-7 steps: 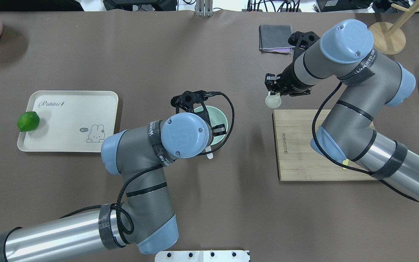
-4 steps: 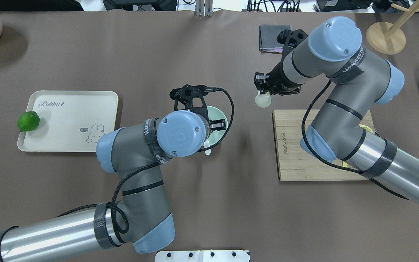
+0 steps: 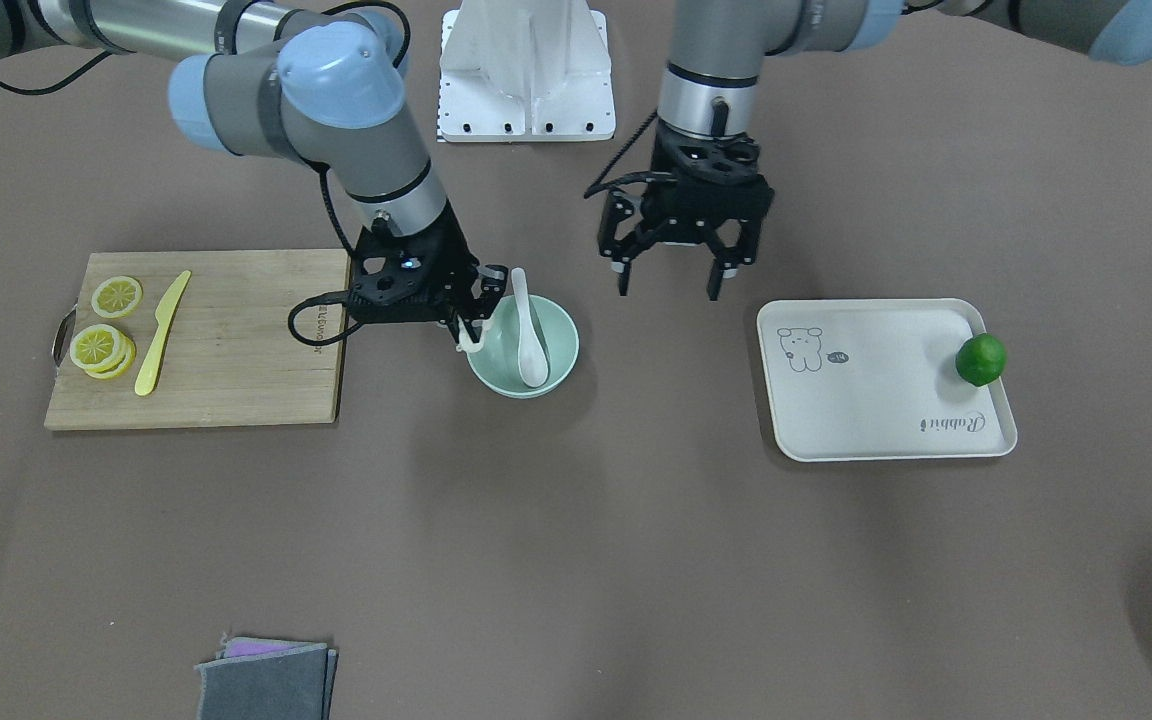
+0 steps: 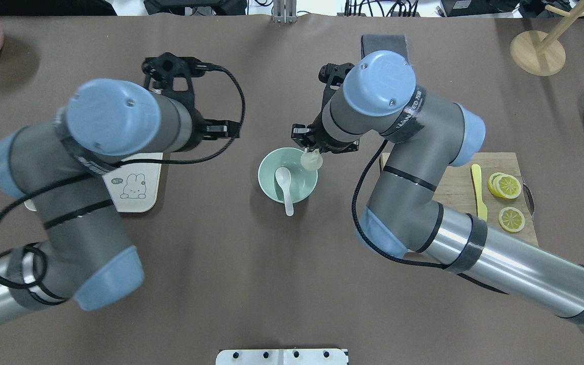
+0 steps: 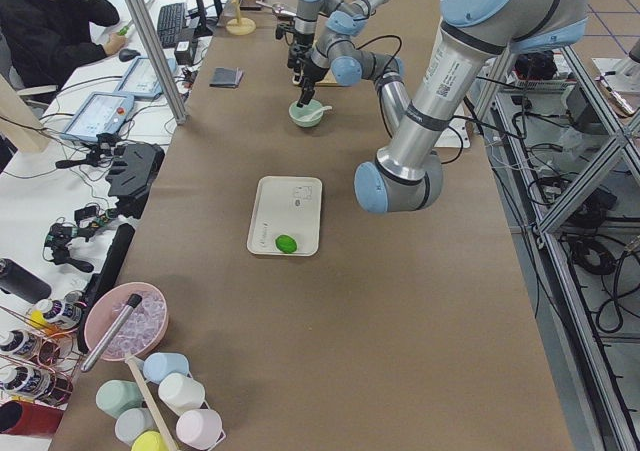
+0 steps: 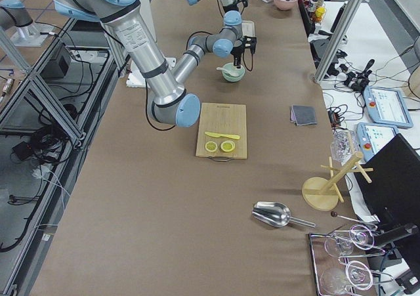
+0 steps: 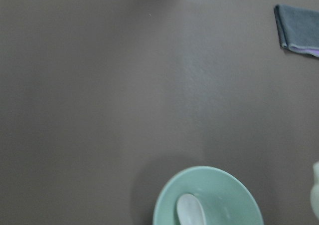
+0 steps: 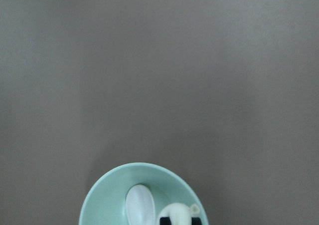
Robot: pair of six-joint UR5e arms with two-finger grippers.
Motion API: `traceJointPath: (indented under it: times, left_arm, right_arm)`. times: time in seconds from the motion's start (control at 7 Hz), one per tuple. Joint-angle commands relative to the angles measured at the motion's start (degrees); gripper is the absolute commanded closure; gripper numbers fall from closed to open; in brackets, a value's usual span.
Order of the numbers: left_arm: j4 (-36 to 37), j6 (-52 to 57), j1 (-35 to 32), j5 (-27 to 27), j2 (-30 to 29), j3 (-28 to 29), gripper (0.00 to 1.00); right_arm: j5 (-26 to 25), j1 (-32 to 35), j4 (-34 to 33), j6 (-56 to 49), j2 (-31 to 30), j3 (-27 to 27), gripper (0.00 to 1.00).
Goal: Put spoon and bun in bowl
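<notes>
Hanging over the round pale mint-green bowl [image 4: 264, 175], the right gripper [image 4: 310, 154] has its two fingers clenched on the small round white steamed bun [image 4: 311, 161]. The bun sits above the bowl's rim on the robot's right side, over the far part of that rim; whether it touches the rim I cannot tell. In the right wrist view the bun [image 8: 177, 214] shows between the dark fingertips, just beside the scoop. The glossy white soup spoon [image 4: 284, 181] lies inside the bowl, scoop down on the bowl's floor (hollow side up), its short handle leaning on the rim nearest the robot and poking out past it.

The left gripper [image 3: 671, 288] hangs above bare tabletop to the robot's left of the bowl, jaws spread wide and holding nothing. Farther from the bowl on that same side lies a white rectangular tray [image 3: 876, 420] with a green lime [image 3: 981, 360] at its outer edge. On the bowl's other side lies a bamboo cutting board [image 3: 236, 350] carrying yellow lemon slices [image 3: 116, 296] and a yellow plastic knife [image 3: 162, 333]
</notes>
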Motion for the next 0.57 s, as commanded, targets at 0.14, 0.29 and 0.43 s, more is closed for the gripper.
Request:
traceJointPath:
  times: [0.14, 0.29, 0.43]
  left_arm:
    - [-2.22, 19.97, -13.13, -9.06, 14.33, -5.38, 0.02]
    - [-5.53, 20.26, -14.99, -9.35, 16.97, -5.03, 0.02]
    - [-10.27, 20.26, -15.27, -9.36, 19.08, -3.55, 0.02]
  right_arm:
    - [-3.78, -3.53, 0.47, 1.05, 2.85, -4.82, 1.00]
    - [-4.48, -3.09, 0.73, 1.05, 3.64, -5.45, 0.28]
    - [-4.66, -2.22, 0.56, 0.96, 4.17, -6.15, 0.00]
